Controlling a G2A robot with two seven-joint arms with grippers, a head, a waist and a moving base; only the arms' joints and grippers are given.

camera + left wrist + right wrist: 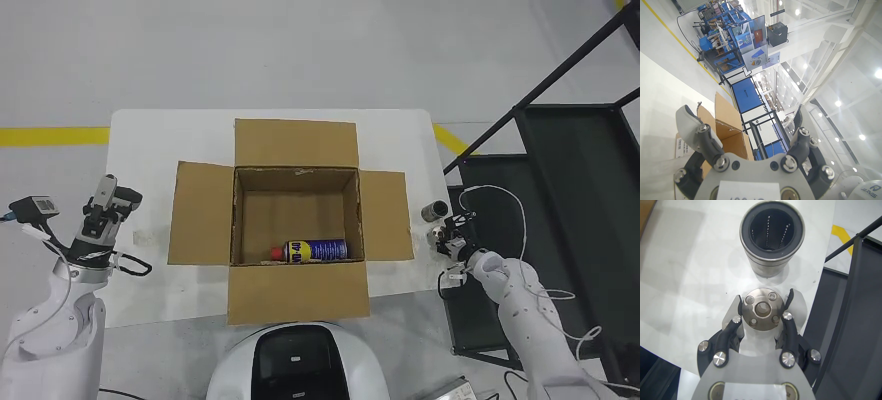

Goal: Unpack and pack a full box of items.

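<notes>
unpacking looked done: box (296, 143) sat open mid worktop (150, 150) with only a spray can (316, 249) inside, repacking judged under way. can lay on its side along the near wall, long axis left-right, red cap end pointing left. right gripper (763, 306) fingers pinched a round metal flange (748, 309) at the worktop's right edge, just near of a steel sleeve (770, 237) that looked upright. left gripper (742, 113) fingers spread, empty, left of the box
</notes>
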